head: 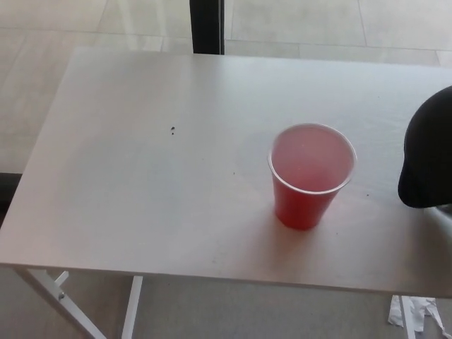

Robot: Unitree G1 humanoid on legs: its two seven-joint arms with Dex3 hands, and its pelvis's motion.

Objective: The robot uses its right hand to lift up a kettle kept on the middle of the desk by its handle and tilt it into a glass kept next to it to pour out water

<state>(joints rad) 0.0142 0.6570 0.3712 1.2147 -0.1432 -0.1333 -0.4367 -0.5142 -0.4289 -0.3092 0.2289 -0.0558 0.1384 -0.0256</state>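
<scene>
A red plastic cup [311,176] with a pale inside stands upright on the white desk [141,183], right of the middle. Only the rounded left part of the black kettle [428,152] shows, at the right edge of the head view; the rest is cut off by the picture. Its lower edge seems to sit a little above the desk top, with a faint shadow below it. A clear gap lies between kettle and cup. The handle is out of sight. Neither of my hands shows.
A black post [207,27] stands behind the desk's far edge. White desk legs [131,307] show below the front edge. Crumpled white paper [417,314] lies on the floor at the lower right. A small dark speck [173,130] marks the desk top.
</scene>
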